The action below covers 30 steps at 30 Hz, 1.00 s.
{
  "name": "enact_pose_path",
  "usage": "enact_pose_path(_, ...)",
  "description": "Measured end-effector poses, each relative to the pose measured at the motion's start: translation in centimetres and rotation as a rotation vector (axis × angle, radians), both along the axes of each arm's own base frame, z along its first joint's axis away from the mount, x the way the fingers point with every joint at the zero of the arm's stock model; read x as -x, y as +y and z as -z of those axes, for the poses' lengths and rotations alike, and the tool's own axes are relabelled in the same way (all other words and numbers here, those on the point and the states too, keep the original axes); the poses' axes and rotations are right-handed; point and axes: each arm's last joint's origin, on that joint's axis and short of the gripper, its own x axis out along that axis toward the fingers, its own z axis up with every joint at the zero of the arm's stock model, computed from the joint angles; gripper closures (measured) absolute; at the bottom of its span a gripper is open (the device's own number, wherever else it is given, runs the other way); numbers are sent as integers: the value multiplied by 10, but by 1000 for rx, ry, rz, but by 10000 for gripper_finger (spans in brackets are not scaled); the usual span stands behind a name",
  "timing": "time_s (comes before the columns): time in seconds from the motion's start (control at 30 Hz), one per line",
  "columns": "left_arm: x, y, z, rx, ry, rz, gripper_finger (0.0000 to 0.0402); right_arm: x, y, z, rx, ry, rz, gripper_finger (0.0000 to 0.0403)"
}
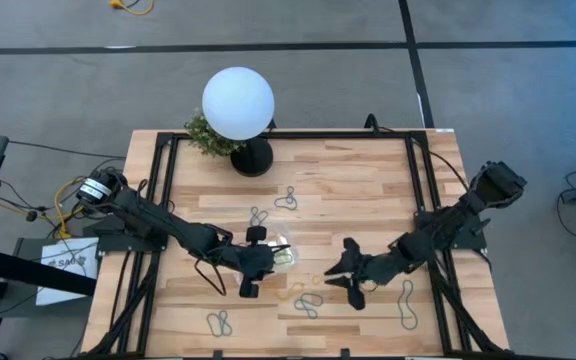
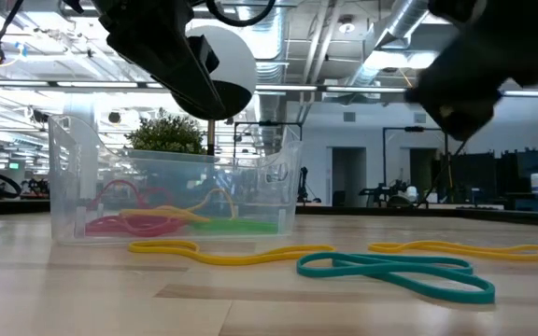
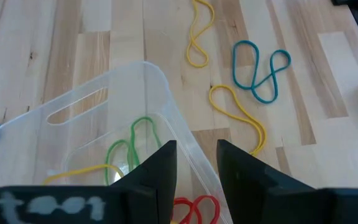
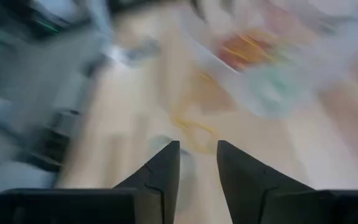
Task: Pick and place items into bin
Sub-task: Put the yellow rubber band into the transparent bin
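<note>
The bin (image 1: 282, 256), a small clear tray, sits on the wooden table near its middle and holds red (image 2: 120, 222), yellow and green items (image 3: 135, 138). My left gripper (image 3: 194, 152) is part open at its wall. More items lie loose on the table just beyond the bin: a yellow one (image 3: 241, 115), a teal one (image 3: 260, 68) and another yellow one (image 3: 197, 34). Others lie scattered farther off (image 1: 286, 198) (image 1: 218, 322) (image 1: 406, 300). To the bin's right, my right gripper (image 1: 330, 272) hangs open above the loose items with nothing between its fingers (image 4: 166, 162). My left gripper straddles the bin's side wall at its rim (image 3: 188, 146), one finger inside the bin and one outside. It comes slanting down from the table's left side. The bin stands level with its bottom (image 2: 176, 238) on the table.
A white globe lamp (image 1: 238, 103) on a black base and a small green plant (image 1: 206, 135) stand at the far edge. Black frame rails (image 1: 163, 200) (image 1: 423, 190) run along both sides of the table.
</note>
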Motion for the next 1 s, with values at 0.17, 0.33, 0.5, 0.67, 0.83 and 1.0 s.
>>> enact_pose_path(0.17,0,0,0,-1,3,0,297,-1,-1,1,80,210,176,302)
enact_pose_path(0.33,0,0,0,-1,3,0,297,-4,-2,15,22,316,216,302)
enact_pose_path(0.5,0,0,0,1,3,-2,297,-6,0,34,19,428,118,302)
enact_pose_path(0.67,0,0,0,0,3,-1,297,-8,0,46,56,465,99,302)
enact_pose_path(0.83,0,0,0,-2,3,0,297,-13,0,53,48,457,102,302)
enact_pose_path(1.0,0,0,0,-2,3,1,297,-20,4,55,53,398,50,302)
